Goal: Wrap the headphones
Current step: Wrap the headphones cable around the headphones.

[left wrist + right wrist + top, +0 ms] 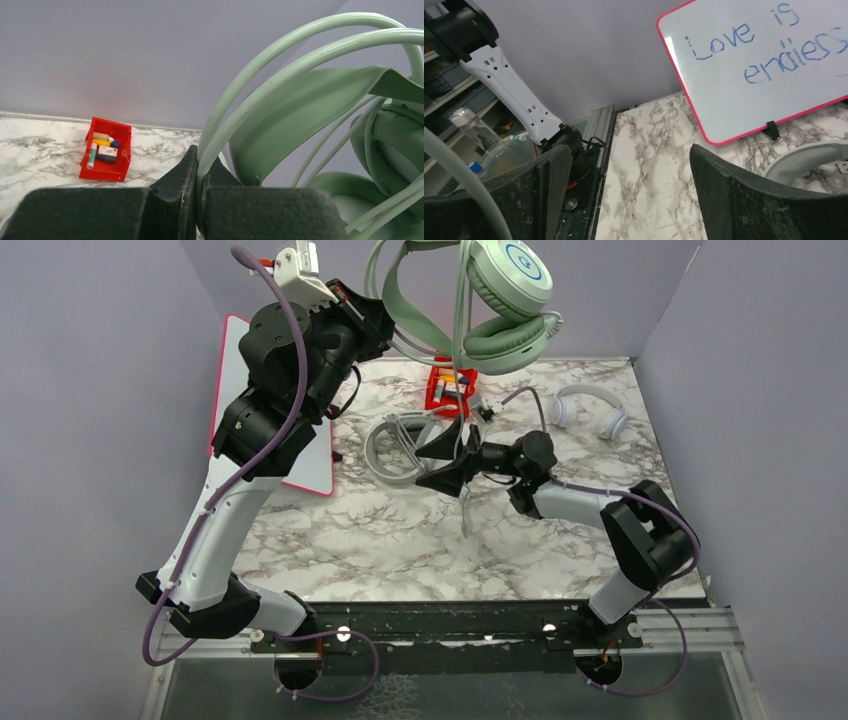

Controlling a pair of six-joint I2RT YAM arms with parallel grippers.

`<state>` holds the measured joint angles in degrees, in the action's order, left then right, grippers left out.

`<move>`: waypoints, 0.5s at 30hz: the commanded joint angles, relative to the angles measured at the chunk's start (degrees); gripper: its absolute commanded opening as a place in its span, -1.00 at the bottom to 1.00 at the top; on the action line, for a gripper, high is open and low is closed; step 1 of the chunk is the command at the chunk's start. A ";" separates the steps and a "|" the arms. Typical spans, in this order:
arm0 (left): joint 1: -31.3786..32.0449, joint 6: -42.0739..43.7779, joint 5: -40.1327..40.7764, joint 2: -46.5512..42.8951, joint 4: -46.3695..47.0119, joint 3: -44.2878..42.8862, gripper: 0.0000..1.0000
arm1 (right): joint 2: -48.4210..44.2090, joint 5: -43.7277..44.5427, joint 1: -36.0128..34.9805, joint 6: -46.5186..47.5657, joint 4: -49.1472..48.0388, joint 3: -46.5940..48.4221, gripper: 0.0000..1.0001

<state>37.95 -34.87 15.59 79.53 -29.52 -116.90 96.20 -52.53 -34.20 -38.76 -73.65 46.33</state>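
Observation:
High at the back, my left gripper [385, 322] is shut on the thin band of the mint-green headphones [505, 300]; the left wrist view shows that band [300, 60] pinched between the jaws of the left gripper [202, 159]. Their cable [463, 440] hangs straight down to the table. My right gripper [422, 466] stands open well above the table with nothing between its fingers [549, 175]. The cable [459, 170] runs past the outer side of one finger. A grey-white headset [392, 452] lies just left of the right gripper. A small white headset [592, 408] lies at the back right.
A red bin [450, 388] of small items stands at the back, under the hanging headphones. A pink-framed whiteboard [300, 455] lies at the left under the raised left arm, also seen in the right wrist view [764, 65]. Grey walls enclose the marble table [380, 540].

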 commanded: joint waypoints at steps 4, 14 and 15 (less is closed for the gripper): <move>0.06 -2.28 -1.75 -1.48 5.90 -0.64 -1.00 | -11.59 10.29 -0.38 11.98 25.04 5.22 0.84; 0.04 -2.58 -2.68 -1.19 6.29 -1.18 -1.00 | -18.28 10.75 -0.34 15.06 28.88 0.19 0.67; 0.09 -2.57 -2.68 -1.26 6.31 -1.22 -1.00 | -18.38 10.10 -0.27 14.28 26.41 -1.43 0.64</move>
<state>37.95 -34.89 14.31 79.50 -29.45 -116.81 79.26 -42.24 -34.17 -24.58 -44.91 50.30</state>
